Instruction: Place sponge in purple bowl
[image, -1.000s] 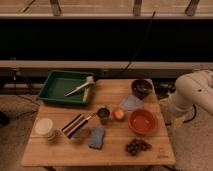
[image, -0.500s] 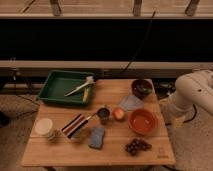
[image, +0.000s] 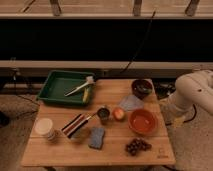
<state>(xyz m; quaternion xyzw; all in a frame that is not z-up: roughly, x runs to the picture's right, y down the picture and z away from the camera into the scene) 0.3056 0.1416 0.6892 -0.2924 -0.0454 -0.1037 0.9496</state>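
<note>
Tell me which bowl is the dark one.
The purple bowl, back right on the table; the orange bowl in front is wider and bright. The gripper is in view, with the arm right of the table.

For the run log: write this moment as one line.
sponge: on table, front, untouched | purple bowl: back right, no sponge in it | tool: open, off table's right edge

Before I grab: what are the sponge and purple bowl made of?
Sponge: probably soft foam, going by the matte blue-grey block look. Purple bowl: hard plastic or ceramic, can't tell which; dark, smooth-looking rim. Pincer sits right of the table, far from both.
</note>
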